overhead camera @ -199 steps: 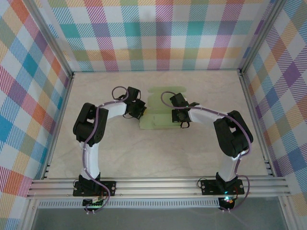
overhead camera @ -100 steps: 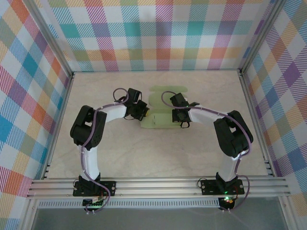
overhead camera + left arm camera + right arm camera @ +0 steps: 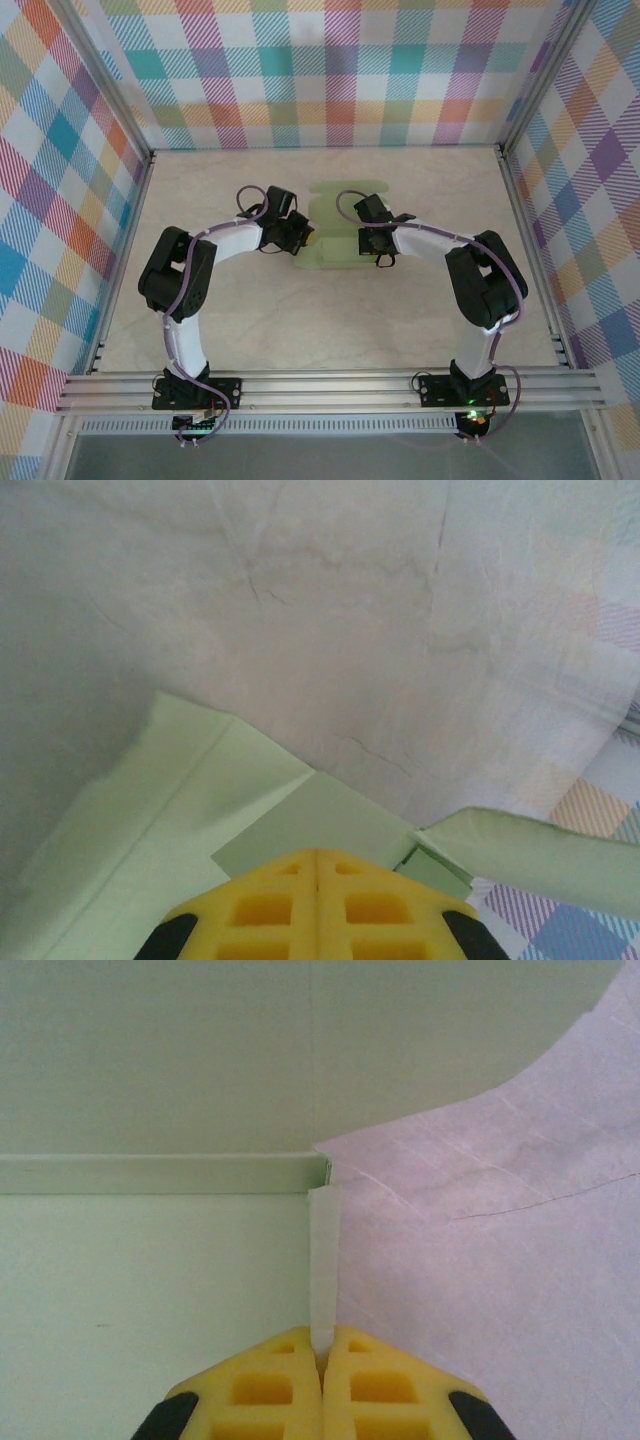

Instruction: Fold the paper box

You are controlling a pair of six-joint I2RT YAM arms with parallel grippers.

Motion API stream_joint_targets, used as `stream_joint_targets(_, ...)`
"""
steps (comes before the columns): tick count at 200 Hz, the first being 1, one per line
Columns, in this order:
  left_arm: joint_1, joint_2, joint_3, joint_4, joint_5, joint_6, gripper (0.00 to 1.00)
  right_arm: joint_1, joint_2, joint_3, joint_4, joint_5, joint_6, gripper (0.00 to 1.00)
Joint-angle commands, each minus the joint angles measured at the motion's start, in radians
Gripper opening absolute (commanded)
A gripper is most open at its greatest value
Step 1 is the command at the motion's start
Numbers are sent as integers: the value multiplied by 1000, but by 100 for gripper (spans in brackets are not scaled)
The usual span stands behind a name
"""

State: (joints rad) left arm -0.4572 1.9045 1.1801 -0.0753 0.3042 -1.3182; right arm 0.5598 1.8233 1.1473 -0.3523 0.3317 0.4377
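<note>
- My left claw (image 3: 305, 239) and my right claw (image 3: 360, 240) meet from opposite sides over the paper box (image 3: 335, 215), which lies partly folded on the pale marbled table (image 3: 300, 320), a little beyond the table's middle; its rounded flap points towards the far wall.
- From my right wrist: my right claw (image 3: 322, 1345) is clamped on the paper box (image 3: 150, 1270); a thin upright strip of its card, seen edge-on, runs straight into the seam between the yellow pads; a folded ridge crosses the sheet just beyond, and a curved flap edge sweeps over the bare table (image 3: 500, 1260) at the upper right.
- From my left wrist: my left claw (image 3: 317, 868) has its yellow fingers pressed together, low over a flat panel of the paper box (image 3: 180, 820); I cannot tell whether any card is pinched between them; one flap stands raised just to the right of the tips.
- Around us: checked plaid walls (image 3: 330, 70) on three sides, an aluminium rail (image 3: 330, 390) along the near edge where both arms are bolted; purple cable (image 3: 338, 203) loops off my right wrist over the card (it hides a little of the sheet from above, as do both wrists).
</note>
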Motion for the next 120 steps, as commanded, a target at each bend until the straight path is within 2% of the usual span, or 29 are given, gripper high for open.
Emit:
stream_joint_targets(1, -19, 23, -4, 23, 31, -17, 0, 11, 3, -10, -16, -29, 23, 1)
stream_joint_targets(80, -51, 104, 34, 125, 91, -98, 0, 17, 12, -1, -5, -53, 22, 1)
stream_joint_targets(120, -52, 146, 78, 123, 96, -100, 0, 28, 25, 3, -1, -56, 11, 1)
